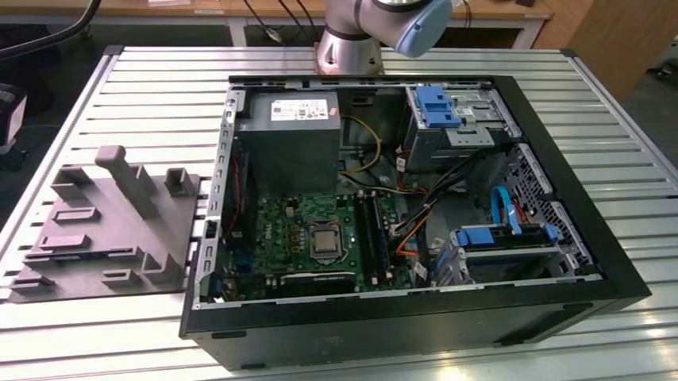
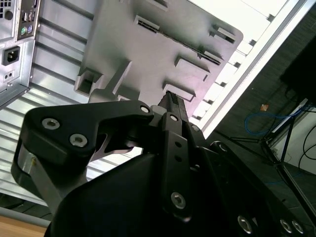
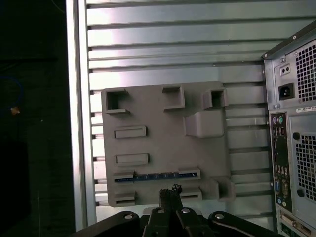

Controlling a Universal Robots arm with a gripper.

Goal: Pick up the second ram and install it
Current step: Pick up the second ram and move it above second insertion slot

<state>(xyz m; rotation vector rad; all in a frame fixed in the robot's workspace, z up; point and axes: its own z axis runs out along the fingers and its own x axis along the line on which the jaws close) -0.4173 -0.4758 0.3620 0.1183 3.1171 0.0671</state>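
The second ram is a thin bluish strip with dark chips. It stands on edge in a long slot of the grey holder block, which lies on the slatted table beside the computer case. My gripper hangs well above that block, and its dark fingers look pressed together with nothing between them. In the first wrist view the fingertips sit just beside the ram's middle. The second wrist view shows the gripper in front of the holder block. In the exterior view the holder block lies at the left.
The open computer case lies on its side, with the motherboard and its long black slots exposed. The power supply, drive cages and loose cables fill the case. The case's rear panel is next to the block. The table edge is on the block's other side.
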